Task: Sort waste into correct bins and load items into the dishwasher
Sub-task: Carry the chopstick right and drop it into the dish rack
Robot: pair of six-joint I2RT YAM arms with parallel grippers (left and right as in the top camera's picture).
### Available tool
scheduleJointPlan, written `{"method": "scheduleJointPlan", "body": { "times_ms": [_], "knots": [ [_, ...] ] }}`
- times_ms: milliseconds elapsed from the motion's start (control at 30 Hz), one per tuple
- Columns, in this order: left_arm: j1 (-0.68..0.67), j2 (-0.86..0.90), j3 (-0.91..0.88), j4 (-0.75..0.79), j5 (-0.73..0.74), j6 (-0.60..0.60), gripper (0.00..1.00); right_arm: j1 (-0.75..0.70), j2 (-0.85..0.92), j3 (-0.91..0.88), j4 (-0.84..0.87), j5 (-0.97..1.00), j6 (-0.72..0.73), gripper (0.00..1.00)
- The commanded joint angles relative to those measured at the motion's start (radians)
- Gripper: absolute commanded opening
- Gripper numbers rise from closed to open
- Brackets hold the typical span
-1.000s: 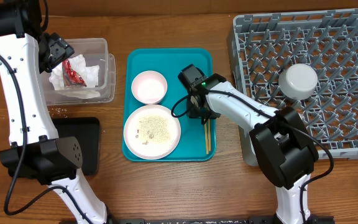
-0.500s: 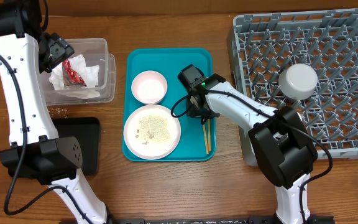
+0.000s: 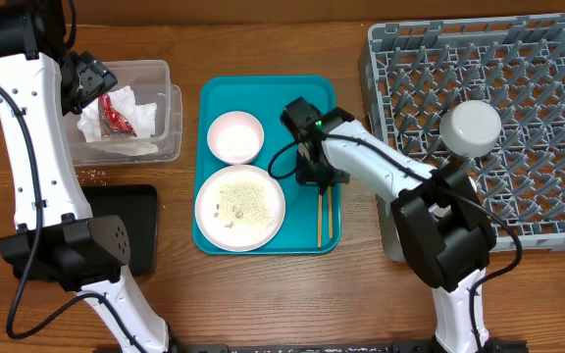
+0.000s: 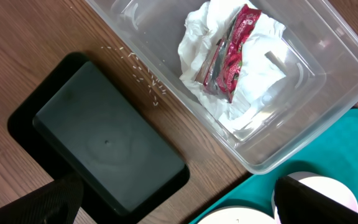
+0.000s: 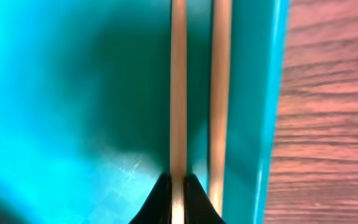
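Dish rack point(image 3: 538, 186) sits well off to the right of the right gripper point(image 3: 318, 179), past the wall of the teal tray point(image 3: 273, 98). The gripper is down inside the tray, jaws pinched narrow on one of the chopsticks point(image 5: 178, 87). The second stick point(image 5: 219, 87) lies loose just beside it, on the tray-wall side. Looks like a one-stick grab. Lift straight and slow, and keep the stick level so it doesn't pivot. Left gripper point(image 3: 88, 78) is wide and empty, over the clear tub point(image 3: 173, 118).

2 white arms point(image 3: 29, 127), black joints point(image 3: 446, 242), black cables point(image 3: 281, 165), 1 green light point(image 3: 318, 125)
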Motion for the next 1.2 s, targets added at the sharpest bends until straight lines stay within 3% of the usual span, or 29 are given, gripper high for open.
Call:
{"method": "scheduleJointPlan", "body": {
  "times_ms": [0,267,567,767,1000,1167],
  "knots": [
    [-0.007,-0.009,-0.002,-0.002,-0.014,-0.017,1.0,-0.031,-0.028,0.105,-0.032,0.003,-0.001,0.04],
    [-0.007,-0.009,-0.002,-0.002,-0.014,-0.017,1.0,-0.18,-0.167,0.322,-0.139,0.003,-0.198,0.04],
    [-0.007,-0.01,-0.002,-0.002,-0.014,-0.017,1.0,-0.436,-0.249,0.332,-0.135,-0.131,-0.522,0.04],
    [-0.007,-0.009,-0.002,-0.002,-0.014,-0.017,1.0,-0.535,-0.212,0.32,-0.116,-0.161,-0.558,0.04],
    [-0.007,-0.01,-0.002,-0.002,-0.014,-0.017,1.0,-0.544,-0.155,0.319,-0.105,-0.29,-0.591,0.04],
    [-0.007,-0.009,-0.002,-0.002,-0.014,-0.017,1.0,-0.539,-0.113,0.319,-0.098,-0.252,-0.591,0.18]
  ]
}}
